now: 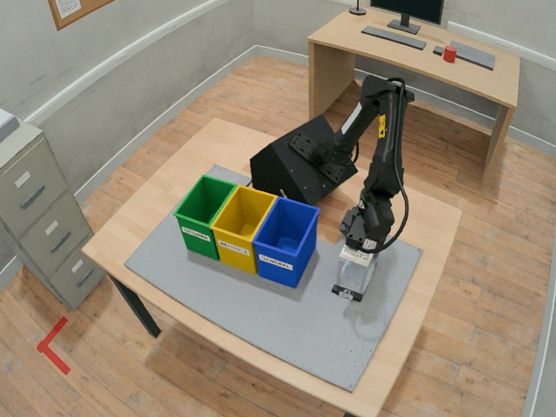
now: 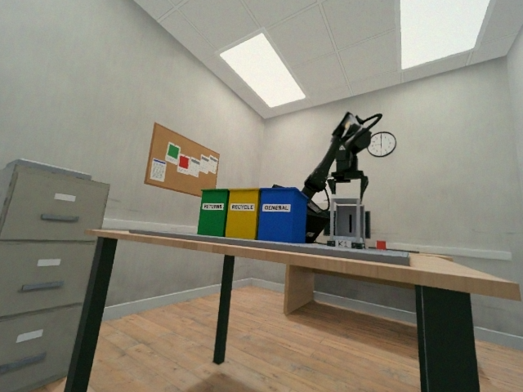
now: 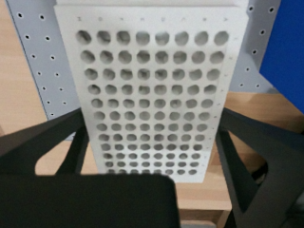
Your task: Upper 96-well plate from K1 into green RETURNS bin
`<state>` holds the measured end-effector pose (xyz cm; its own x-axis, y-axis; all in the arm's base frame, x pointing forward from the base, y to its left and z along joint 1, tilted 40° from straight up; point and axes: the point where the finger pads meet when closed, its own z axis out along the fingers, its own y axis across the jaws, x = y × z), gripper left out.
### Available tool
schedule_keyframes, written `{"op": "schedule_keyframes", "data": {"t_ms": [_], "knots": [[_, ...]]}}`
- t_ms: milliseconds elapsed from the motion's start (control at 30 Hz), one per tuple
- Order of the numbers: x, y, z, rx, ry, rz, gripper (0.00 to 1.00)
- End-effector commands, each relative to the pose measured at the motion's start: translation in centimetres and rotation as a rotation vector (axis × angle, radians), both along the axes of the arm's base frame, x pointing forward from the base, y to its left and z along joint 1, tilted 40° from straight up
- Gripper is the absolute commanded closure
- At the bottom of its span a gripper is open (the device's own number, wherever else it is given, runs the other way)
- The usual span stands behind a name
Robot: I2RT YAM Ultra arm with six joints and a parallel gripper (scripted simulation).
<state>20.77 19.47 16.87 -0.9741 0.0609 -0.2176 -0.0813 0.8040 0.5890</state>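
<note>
- The claw [image 1: 359, 248] grips the upper 96-well plate [image 3: 154, 95] by its two long sides; in the wrist view a dark finger [image 3: 78, 142] presses against each edge of the white plate.
- The plate is held level just above the top of the stack rack K1 [image 2: 333, 219], a clear-walled frame with a dark base that stands on the grey perforated mat [image 1: 251, 323].
- The lower plate cannot be made out inside the rack from these views.
- The arm [image 1: 386, 135] reaches from its black base housing [image 1: 287, 166] up and then straight down over the rack.
- Three bins stand upright in a touching row on the mat, to one side of the rack: the green bin [image 1: 201, 215] labelled RETURNS is farthest from the rack, the yellow bin [image 1: 240, 226] labelled RECYCLE is in the middle, and the blue bin [image 1: 285, 240] labelled GENERAL is nearest it.
- The mat lies on the wooden surface [image 1: 179, 152].
- In the wrist view, the blue bin's wall shows at the upper right edge, beside the plate.
</note>
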Motion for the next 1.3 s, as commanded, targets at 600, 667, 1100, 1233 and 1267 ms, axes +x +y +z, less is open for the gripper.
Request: {"op": "schedule_keyframes", "data": {"t_ms": [600, 667, 1100, 1233, 1267], "knots": [[-0.4, -2.2, 4.8, 0.027, -0.056, -0.008, 1.00], [-0.5, -2.4, 5.1, 0.027, -0.056, -0.008, 1.00], [-1.0, -3.6, 6.4, 0.025, -0.057, -0.008, 1.00], [-1.2, -3.9, 6.9, 0.025, -0.057, -0.008, 1.00], [-1.2, -3.9, 6.9, 0.025, -0.057, -0.008, 1.00]]}}
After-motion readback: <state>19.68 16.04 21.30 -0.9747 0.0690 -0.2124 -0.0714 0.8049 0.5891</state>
